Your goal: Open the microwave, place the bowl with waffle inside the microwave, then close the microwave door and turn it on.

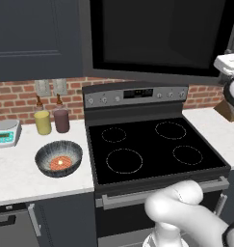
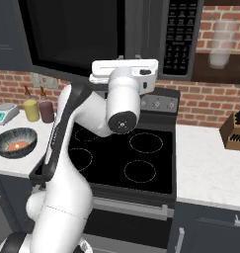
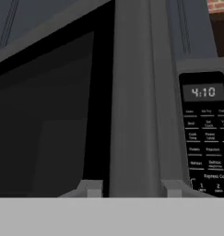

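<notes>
With the jaws (image 3: 131, 188) clamped on the door (image 3: 132, 106) handle at the hand view's centre, the microwave (image 2: 106, 37) looks well open, while the bowl (image 1: 58, 158) with its waffle (image 1: 60, 163) waits on the counter (image 1: 17, 173) lower left.

microwave (image 2: 141, 34): dark grey box, black keypad strip with tiny white lettering
microwave door (image 1: 157, 34): dark grey frame, big black glass
bowl (image 1: 58, 158): dark grey with fine whitish streaks
waffle (image 1: 60, 163): orange-red, paler middle
desk (image 1: 22, 176): white-ish, lightly speckled
stove (image 1: 152, 147): black top, thin white burner rings
wall (image 2: 210, 101): red brick
</notes>
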Tool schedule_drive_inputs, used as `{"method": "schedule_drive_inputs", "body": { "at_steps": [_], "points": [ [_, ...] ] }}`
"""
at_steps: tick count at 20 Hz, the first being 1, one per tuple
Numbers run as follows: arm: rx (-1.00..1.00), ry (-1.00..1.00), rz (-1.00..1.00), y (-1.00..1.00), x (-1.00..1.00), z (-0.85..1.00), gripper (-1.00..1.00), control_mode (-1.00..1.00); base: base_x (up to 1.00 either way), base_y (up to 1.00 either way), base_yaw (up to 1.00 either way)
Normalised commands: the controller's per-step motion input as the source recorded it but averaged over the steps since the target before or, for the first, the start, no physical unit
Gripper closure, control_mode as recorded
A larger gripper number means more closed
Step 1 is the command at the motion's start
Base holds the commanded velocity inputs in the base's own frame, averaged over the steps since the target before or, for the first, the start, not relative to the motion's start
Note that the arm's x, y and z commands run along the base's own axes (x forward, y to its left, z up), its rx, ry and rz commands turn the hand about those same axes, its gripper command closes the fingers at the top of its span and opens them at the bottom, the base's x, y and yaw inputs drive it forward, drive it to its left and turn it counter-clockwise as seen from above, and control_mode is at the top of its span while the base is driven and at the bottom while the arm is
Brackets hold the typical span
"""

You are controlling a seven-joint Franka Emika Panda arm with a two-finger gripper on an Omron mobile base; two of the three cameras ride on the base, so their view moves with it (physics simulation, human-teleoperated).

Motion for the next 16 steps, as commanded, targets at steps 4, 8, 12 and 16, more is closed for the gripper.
{"method": "schedule_drive_inputs", "body": {
  "at_steps": [4,8,12,16],
  "points": [
    [0.0,0.0,0.08,0.59,-1.0,0.16,1.0,-1.0,0.0,0.0,0.0],
    [0.0,0.0,0.09,0.5,-1.0,0.13,1.0,-1.0,0.0,0.0,0.0],
    [0.0,0.0,0.1,0.47,-0.98,0.03,1.0,-1.0,0.0,0.0,0.0],
    [0.0,0.0,0.14,0.16,-0.58,0.0,-1.0,-1.0,0.0,0.0,0.0]
  ]
}}
